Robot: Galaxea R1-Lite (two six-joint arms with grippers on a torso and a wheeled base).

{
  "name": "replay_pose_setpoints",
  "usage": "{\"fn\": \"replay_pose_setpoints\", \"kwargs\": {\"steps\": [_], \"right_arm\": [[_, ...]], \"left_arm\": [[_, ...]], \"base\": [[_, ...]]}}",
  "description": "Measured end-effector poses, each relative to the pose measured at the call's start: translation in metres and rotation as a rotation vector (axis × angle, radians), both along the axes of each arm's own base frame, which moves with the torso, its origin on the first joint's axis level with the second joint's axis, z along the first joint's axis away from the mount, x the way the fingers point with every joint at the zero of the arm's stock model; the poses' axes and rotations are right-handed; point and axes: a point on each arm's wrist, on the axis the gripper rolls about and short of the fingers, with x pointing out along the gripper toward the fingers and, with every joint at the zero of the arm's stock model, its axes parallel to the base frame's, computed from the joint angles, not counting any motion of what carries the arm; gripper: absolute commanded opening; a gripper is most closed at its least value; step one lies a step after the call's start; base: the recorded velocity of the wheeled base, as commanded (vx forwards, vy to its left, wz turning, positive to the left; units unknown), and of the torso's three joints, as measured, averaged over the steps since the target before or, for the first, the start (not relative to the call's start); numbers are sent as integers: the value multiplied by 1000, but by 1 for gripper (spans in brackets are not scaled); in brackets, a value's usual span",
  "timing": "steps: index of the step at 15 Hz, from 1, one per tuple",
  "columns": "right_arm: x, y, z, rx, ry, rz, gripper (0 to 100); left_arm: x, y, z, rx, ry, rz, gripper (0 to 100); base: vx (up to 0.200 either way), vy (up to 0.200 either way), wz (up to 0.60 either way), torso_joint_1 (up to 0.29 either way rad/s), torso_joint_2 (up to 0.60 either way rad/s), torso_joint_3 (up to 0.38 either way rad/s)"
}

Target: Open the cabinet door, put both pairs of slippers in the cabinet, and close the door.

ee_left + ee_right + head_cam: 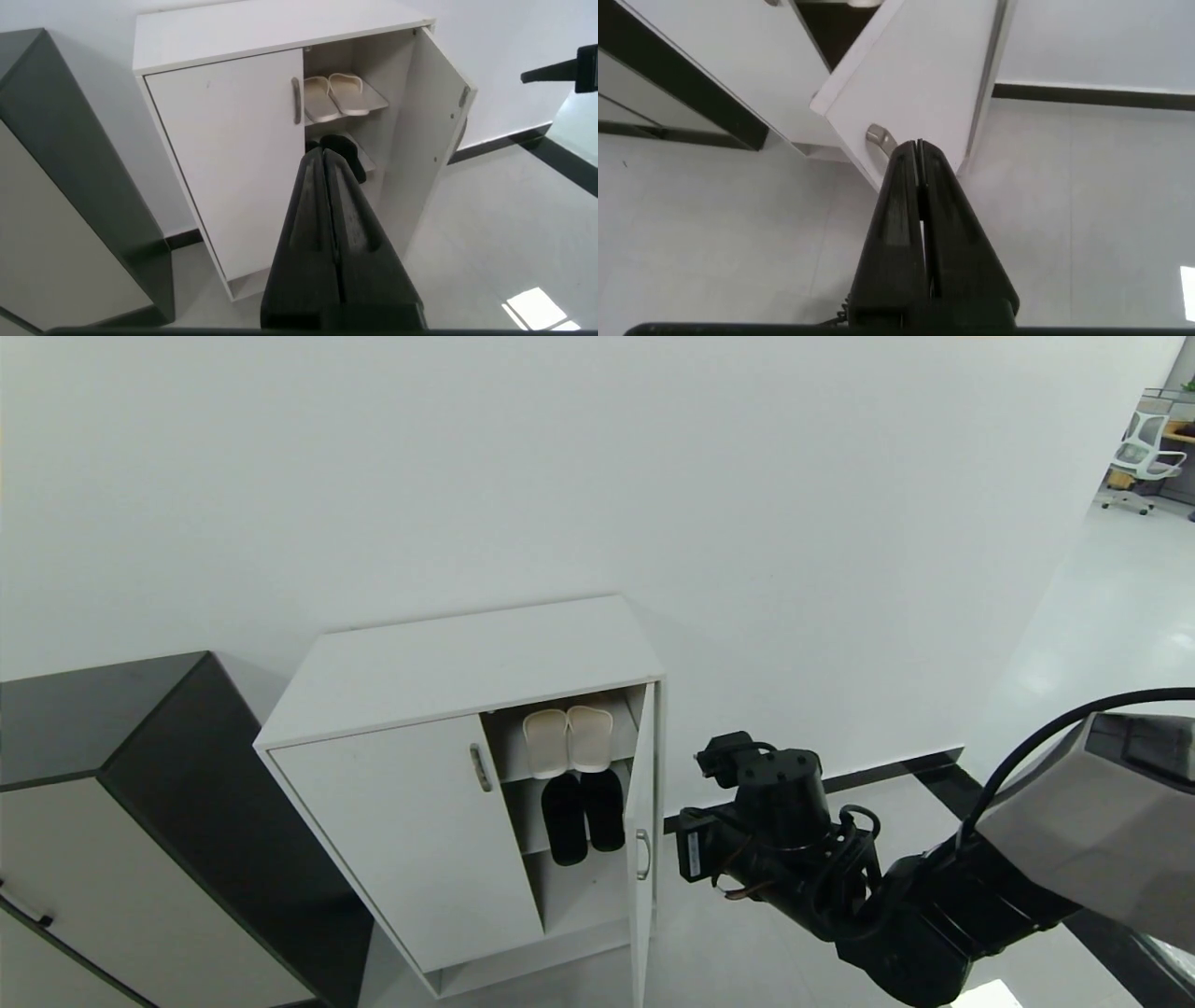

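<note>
- Firstly, the risk at the nearest place: the right gripper (920, 149) has its fingers pressed together, holding nothing, and its tip is just beside the handle (878, 138) on the outer face of the open right door (924, 84). I cannot tell if it touches. I think a push given at a slant could slip along the smooth panel or catch on the handle.
- A second risk, in my judgement: the black slippers (583, 814) seem to reach over the front edge of their shelf, so the closing door could strike them and not shut fully.
- The right arm (794, 840) is low, to the right of the cabinet (467, 663), with the wrist turned toward the door.
- The left gripper (324, 154) has its fingers together too, empty, and points at the open half of the cabinet from well apart.
- The right door stands swung outward, while the left door (411, 840) is shut.
- Inside, the white slippers (568, 739) lie on the upper shelf and the black pair on the shelf below, so only the closing remains.
- Farther left, a dark cabinet (140, 728) stands beside the white one.
</note>
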Motion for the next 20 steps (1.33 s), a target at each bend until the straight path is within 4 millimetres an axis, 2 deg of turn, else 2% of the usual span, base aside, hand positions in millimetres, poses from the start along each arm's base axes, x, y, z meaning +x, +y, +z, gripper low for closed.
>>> {"fn": "replay_pose_setpoints", "kwargs": {"steps": [6,12,15,17,20], "right_arm": [[-1,-1,-1,-4,2,-1,0],[2,-8,-1,-31,-54,15,0],[9,-30,-3,-82,-105,10,0],[9,-50,-7,-155,-62,10,0],[11,-65,0,-155,-64,-19,0]], "left_arm": [[0,0,0,-1,1,0,0],[0,0,0,0,0,1,0],[0,0,0,0,0,0,0],[0,0,0,0,1,0,0],[0,0,0,0,0,0,0]], "base": [[0,0,600,4,4,2],[0,0,0,0,0,0],[0,0,0,0,0,0],[0,0,0,0,0,0],[0,0,0,0,0,0]]}}
